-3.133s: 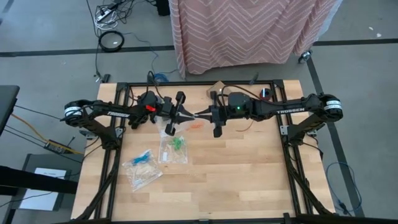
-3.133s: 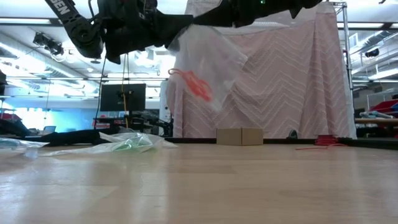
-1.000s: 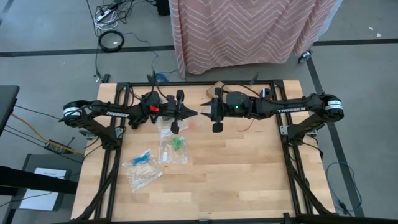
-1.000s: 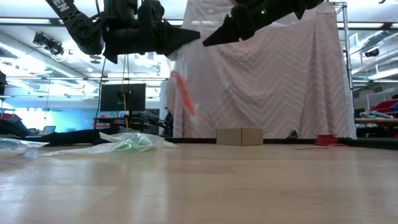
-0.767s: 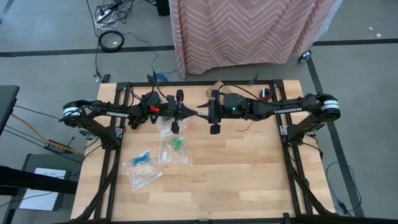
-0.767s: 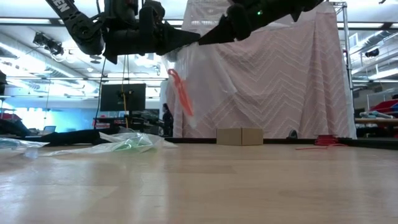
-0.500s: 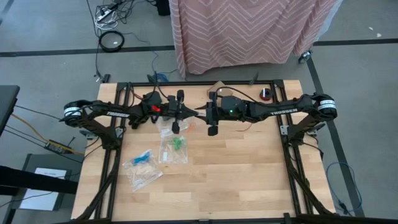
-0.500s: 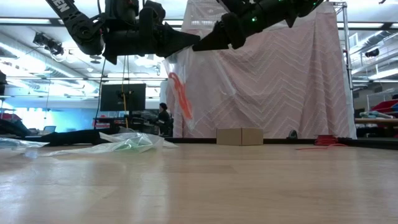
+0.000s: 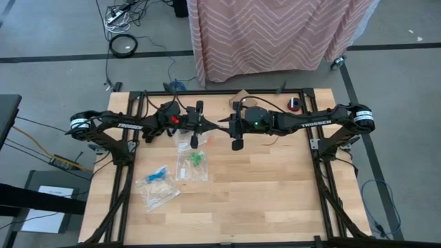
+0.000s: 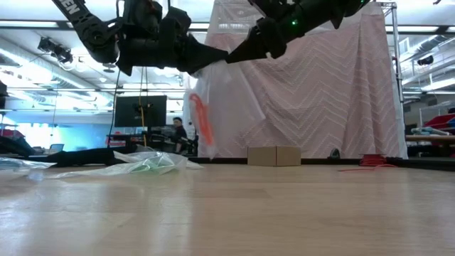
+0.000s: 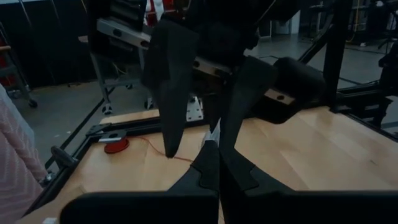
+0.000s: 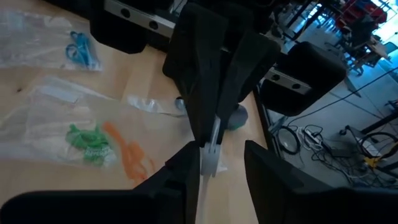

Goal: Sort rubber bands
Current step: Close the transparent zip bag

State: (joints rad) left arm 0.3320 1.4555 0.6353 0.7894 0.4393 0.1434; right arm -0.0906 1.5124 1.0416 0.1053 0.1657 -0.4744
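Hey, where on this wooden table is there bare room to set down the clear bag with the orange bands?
The wooden table's right half and near edge lie bare. It is crowded on the left: the clear bag with green bands and the clear bag with blue bands lie there. Above, the left gripper and right gripper meet at the hanging clear bag with orange bands.

Both arms reach level toward table centre, tips meeting nose to nose. The left gripper [image 9: 212, 126] points to 3 o'clock, fingers clamped together. The right gripper [image 9: 222, 124] points to 9 o'clock, fingers slightly parted.
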